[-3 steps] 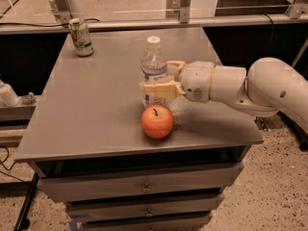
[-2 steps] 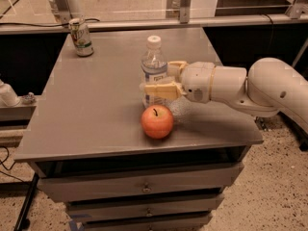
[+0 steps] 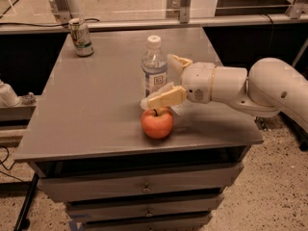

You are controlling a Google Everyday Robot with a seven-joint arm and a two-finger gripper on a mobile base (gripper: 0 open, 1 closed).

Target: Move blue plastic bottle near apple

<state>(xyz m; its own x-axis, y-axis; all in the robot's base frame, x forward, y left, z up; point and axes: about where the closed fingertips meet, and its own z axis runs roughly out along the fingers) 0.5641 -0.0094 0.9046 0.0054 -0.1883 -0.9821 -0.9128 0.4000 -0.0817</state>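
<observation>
I have the blue plastic bottle [image 3: 154, 67] standing upright a little above the middle of the frame, on the grey table [image 3: 96, 105]. Its white cap is on top and its pale label, with the dark square mark, faces the camera. The apple [image 3: 157, 122] sits directly below it in the picture, nearer the front edge of the table, stem up. The two are close together, though from this angle I cannot say whether they touch.

The gripper [image 3: 161, 81] comes in from the right of the frame on the end of the white arm [image 3: 269, 85], level with the lower half of the bottle. Its tan fingers [image 3: 166, 98] are spread apart. One crosses in front of the bottle's base, just above the apple's stem, and the other shows behind the bottle's right shoulder. So the bottle stands between them (I would not swear that either finger is pressing on it). Something pale and crinkled shows at the tip of the nearer finger, and I cannot make out what it is.

In the upper left of the frame a green-and-white can [image 3: 81, 36] stands near the far corner of the table, well apart from the bottle and apple. Under the tabletop are stacked drawers [image 3: 144, 189]. A metal rail [image 3: 144, 23] runs across the top of the picture behind the table, and speckled floor [image 3: 274, 191] fills the lower right.
</observation>
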